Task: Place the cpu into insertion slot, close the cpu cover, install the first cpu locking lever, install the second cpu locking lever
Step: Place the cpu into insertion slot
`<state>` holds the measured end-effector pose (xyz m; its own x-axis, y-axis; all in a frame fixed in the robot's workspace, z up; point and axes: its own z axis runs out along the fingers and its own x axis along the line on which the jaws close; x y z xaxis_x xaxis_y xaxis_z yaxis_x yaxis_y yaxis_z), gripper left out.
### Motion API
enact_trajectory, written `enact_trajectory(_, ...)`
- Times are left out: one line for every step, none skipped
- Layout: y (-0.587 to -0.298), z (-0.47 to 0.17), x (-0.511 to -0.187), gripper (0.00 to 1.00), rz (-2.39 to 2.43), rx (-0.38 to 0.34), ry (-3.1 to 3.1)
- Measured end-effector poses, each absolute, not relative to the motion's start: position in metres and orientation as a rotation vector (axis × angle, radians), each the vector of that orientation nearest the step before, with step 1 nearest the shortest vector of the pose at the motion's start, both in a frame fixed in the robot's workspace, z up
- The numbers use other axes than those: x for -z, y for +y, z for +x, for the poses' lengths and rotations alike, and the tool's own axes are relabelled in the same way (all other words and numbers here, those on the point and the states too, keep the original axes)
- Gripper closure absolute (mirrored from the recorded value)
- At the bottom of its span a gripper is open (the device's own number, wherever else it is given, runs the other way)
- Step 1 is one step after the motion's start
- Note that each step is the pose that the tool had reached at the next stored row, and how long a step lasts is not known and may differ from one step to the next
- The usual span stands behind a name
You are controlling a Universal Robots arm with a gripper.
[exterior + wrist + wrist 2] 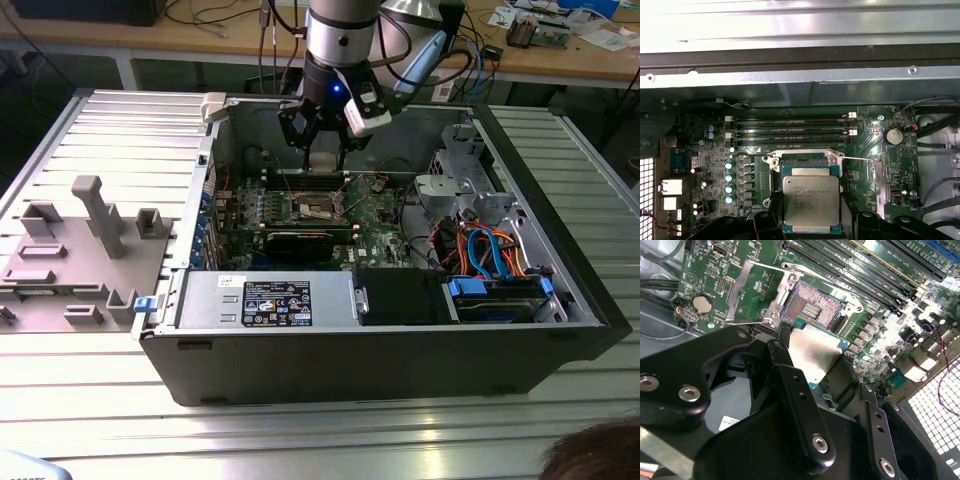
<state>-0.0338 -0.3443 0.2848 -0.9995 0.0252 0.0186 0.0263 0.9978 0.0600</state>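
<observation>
The hand (322,152) is clamped on the cpu (813,356), with its fingers (790,385) pinching opposite edges of the chip. The cpu hangs flat well above the insertion slot (812,309) on the motherboard (715,150) and is not yet seated. The cpu cover (781,290) stands swung open beside the slot.

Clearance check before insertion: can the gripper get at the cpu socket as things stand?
Probably yes. The gripper, holding the cpu, hangs over the open socket. The cpu cover is swung aside, and in the second wrist view nothing lies between chip and socket.
</observation>
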Motion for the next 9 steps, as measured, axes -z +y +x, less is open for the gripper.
enact_trajectory(-0.3443,-0.0339,-0.2846,0.46,-0.040,0.094,-3.122)
enact_trajectory(-0.3443,-0.0340,-0.2845,0.46,-0.040,0.094,-3.122)
enact_trajectory(-0.3443,-0.0343,-0.2842,0.46,-0.040,0.094,-3.122)
enact_trajectory(-0.3443,-0.0344,-0.2838,0.46,-0.040,0.094,-3.122)
enact_trajectory(-0.3443,-0.0345,-0.2837,0.46,-0.040,0.094,-3.122)
enact_trajectory(-0.3443,-0.0346,-0.2832,0.46,-0.040,0.094,-3.122)
enact_trajectory(-0.3443,-0.0347,-0.2829,0.46,-0.040,0.094,-3.122)
enact_trajectory(-0.3443,-0.0347,-0.2827,0.46,-0.040,0.094,-3.122)
enact_trajectory(-0.3443,-0.0347,-0.2826,0.46,-0.040,0.094,-3.122)
